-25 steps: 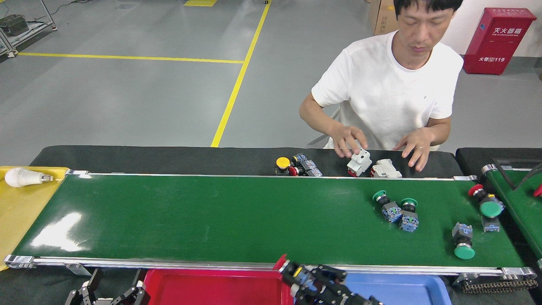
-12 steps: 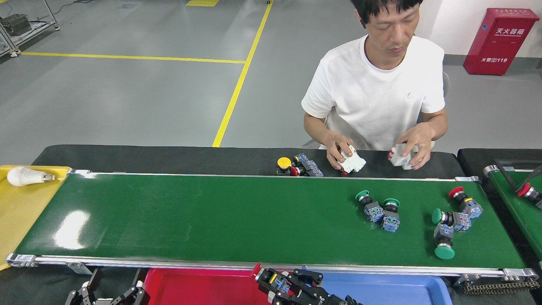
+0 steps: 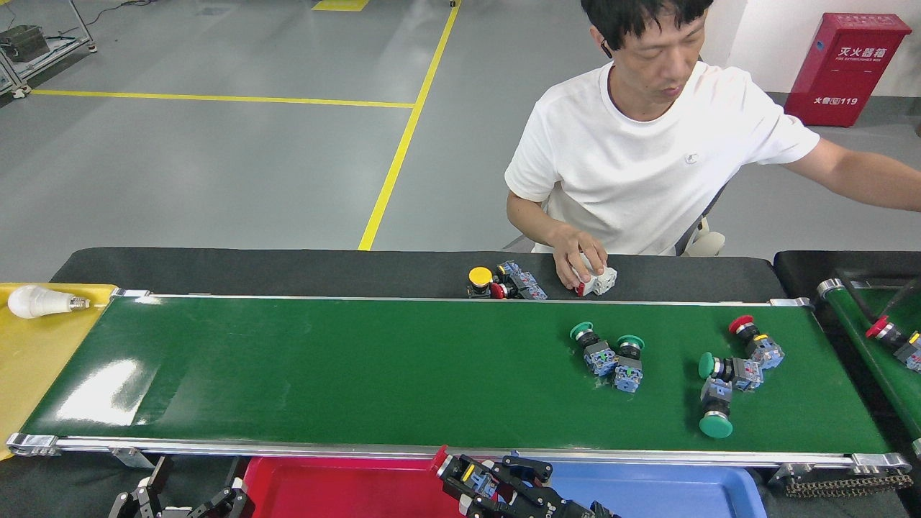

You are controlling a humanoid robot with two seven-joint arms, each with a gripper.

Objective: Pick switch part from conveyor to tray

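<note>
The conveyor (image 3: 360,367) runs across the head view as a wide glossy green belt. On its right half lie two green-capped switch parts (image 3: 608,354) and a cluster of three more (image 3: 730,374), one of them red-capped. At the bottom edge my right gripper (image 3: 478,478) is shut on a red-capped switch part (image 3: 440,458). It holds the part over the right end of the red tray (image 3: 345,489). My left gripper (image 3: 183,496) rests low at the bottom left with its fingers apart and nothing between them.
A person sits behind the belt, one hand on a white breaker (image 3: 601,280), the other arm stretched off to the right. Loose switches (image 3: 504,282) lie on the black table. A bulb (image 3: 39,301) rests on a yellow tray (image 3: 29,360). A narrower belt (image 3: 874,352) stands at right.
The belt has carried the switch parts leftward. My right gripper dropped back and left with the red-capped part, then held still. The person's far hand left the table with the second breaker.
</note>
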